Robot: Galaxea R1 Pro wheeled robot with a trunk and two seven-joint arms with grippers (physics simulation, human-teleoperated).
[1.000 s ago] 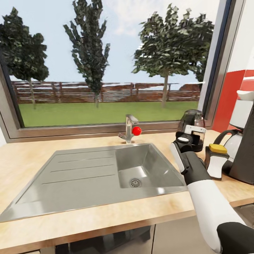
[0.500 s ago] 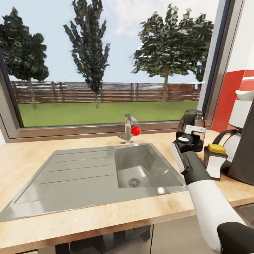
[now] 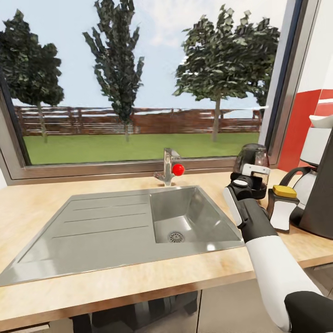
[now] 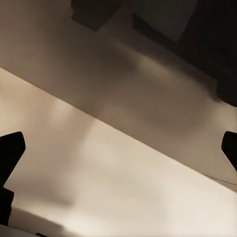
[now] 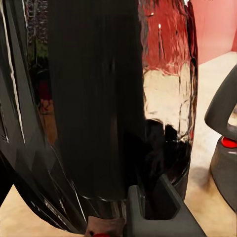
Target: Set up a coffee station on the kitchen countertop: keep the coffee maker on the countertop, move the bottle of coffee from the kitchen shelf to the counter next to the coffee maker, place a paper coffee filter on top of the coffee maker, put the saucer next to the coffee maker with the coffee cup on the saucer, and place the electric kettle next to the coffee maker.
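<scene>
Now | right fingers (image 3: 249, 178) against electric kettle (image 3: 251, 163), grip unclear | left fingers (image 4: 10, 158) released

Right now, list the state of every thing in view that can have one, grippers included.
electric kettle: upright at the kitchen countertop, lid on.
bottle of coffee: upright, yellow cap on, beside the coffee maker.
coffee maker: standing on the countertop, partly cut off.
faucet: no water running.
right gripper: against the kettle; grip unclear.
left gripper: fingers wide apart, holding nothing.
</scene>
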